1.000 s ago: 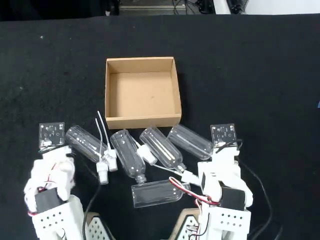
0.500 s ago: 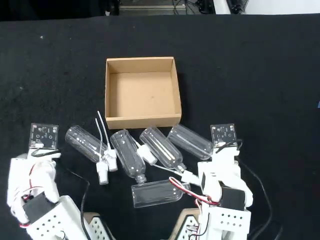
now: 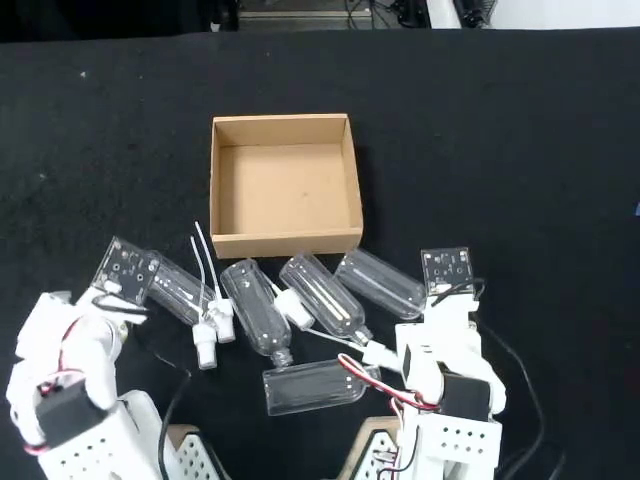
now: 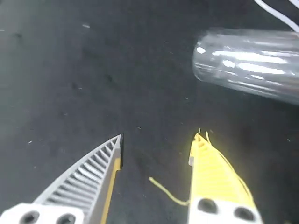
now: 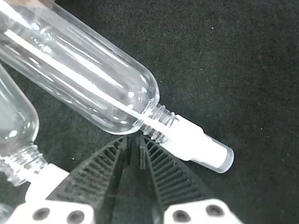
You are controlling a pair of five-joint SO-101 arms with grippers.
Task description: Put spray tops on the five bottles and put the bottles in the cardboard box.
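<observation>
High view: cardboard box (image 3: 286, 243) sits open-topped on the black tabletop (image 3: 520, 150). All five bottles (image 3: 256, 306) lie on their sides outside it. Four are fanned in a row just beside the box's front wall. The fifth bottle (image 3: 315, 387) lies crosswise, between my two arms. White spray tops (image 3: 206, 346) lie among the bottle necks.

Left wrist view: my left tool (image 4: 156, 140) is open, jaws well apart, with only tabletop between them. The rounded base of a clear bottle (image 4: 252, 63) lies near the tips, not touching.

Right wrist view: my right tool (image 5: 134, 140) is closed, tips almost meeting, gripping nothing. The tips sit just beside the threaded neck of a capped bottle (image 5: 79, 79). Its spray top (image 5: 201, 147) is on, with a thin tube running inside the bottle.
</observation>
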